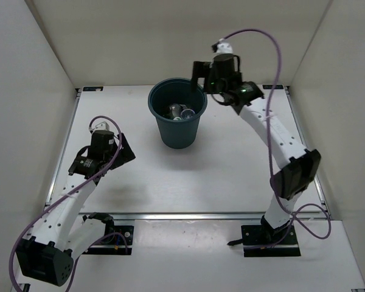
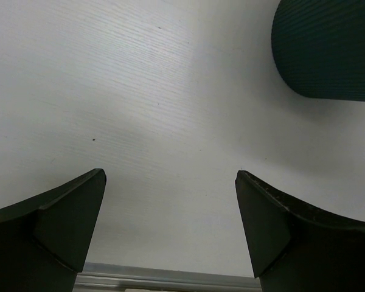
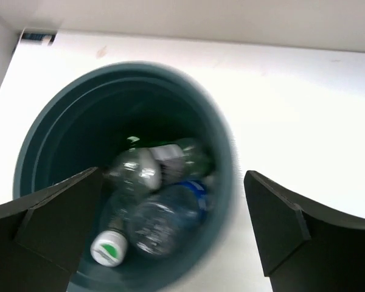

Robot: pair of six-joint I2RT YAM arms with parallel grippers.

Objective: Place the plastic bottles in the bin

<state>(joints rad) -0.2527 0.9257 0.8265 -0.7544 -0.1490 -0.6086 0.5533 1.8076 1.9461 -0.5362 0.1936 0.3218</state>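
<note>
**Operator:** Where were the bottles at that moment?

**Observer:** They were inside your dark teal, tapered round plastic bin point(image 1: 179, 131), which stood upright at the far middle of the white worktop point(image 1: 231, 170). The small clear and green plastic bottles point(image 3: 152, 207) lay heaped on its bottom, too tangled for me to count. I saw none outside it, so I judged your task done or nearly done.

**Operator:** And my jaws?

**Observer:** Your right gripper point(image 1: 202, 72) hung over the bin's far right rim, with its jaws wide apart and holding nothing. I took it that you had placed it there so anything let go would fall inside. Your left gripper point(image 2: 170, 172) sat low over the worktop, near and left of the bin. Its jaws were also apart and empty, and I guessed you had parked it out of the way.

**Operator:** Could you read any labels?

**Observer:** No. I made out a white cap with a green mark point(image 3: 107, 249) and a blue band point(image 3: 191, 191) on one clear bottle. Your wrist view was blurred, so I could read no lettering.
</note>
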